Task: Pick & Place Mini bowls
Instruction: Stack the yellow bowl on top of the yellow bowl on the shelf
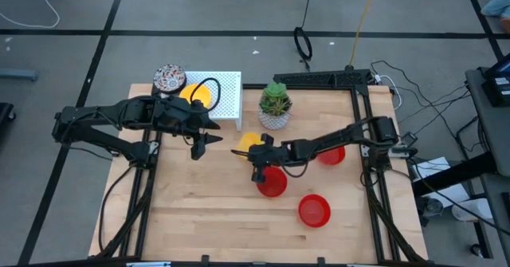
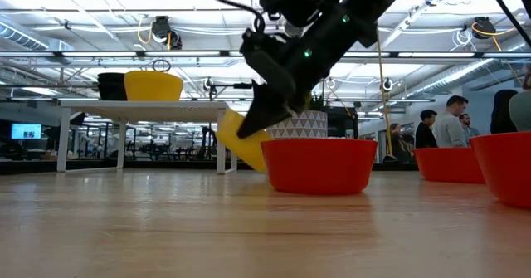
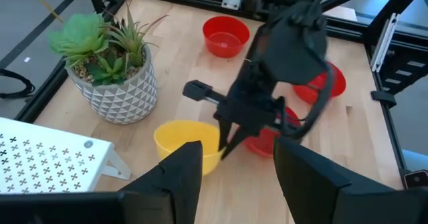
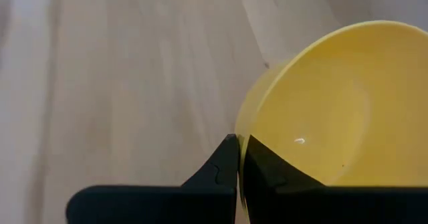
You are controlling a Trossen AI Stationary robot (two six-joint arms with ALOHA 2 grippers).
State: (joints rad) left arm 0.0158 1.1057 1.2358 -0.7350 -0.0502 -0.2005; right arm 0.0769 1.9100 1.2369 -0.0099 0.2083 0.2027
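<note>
Nearest the table's front edge, a red bowl (image 1: 314, 210) sits alone on the wooden table (image 1: 199, 219), well apart from both arms. Just behind it a second red bowl (image 1: 272, 182) stands upright, touching or almost touching the right gripper (image 1: 253, 165) that hangs over its rim. The right gripper is pinched tight on the wall of a yellow bowl (image 1: 250, 142), one finger inside and one outside; in the low view this yellow bowl (image 2: 241, 139) hangs tilted, its lower edge close to the tabletop, just beside the red bowl (image 2: 319, 165). A third red bowl (image 1: 331, 154) lies under the right arm, towards the table's right side.

The left gripper (image 1: 199, 145) hovers above the bare wood to the left of the yellow bowl, well higher than it, its fingers (image 3: 175, 177) spread apart and holding nothing.

Farther back stands a white patterned pot with a green plant (image 1: 275, 106). Beside it a white perforated rack (image 1: 225, 96) holds another yellow bowl (image 1: 196, 94), and at the rack's far left corner rests a patterned bowl (image 1: 169, 78)
</note>
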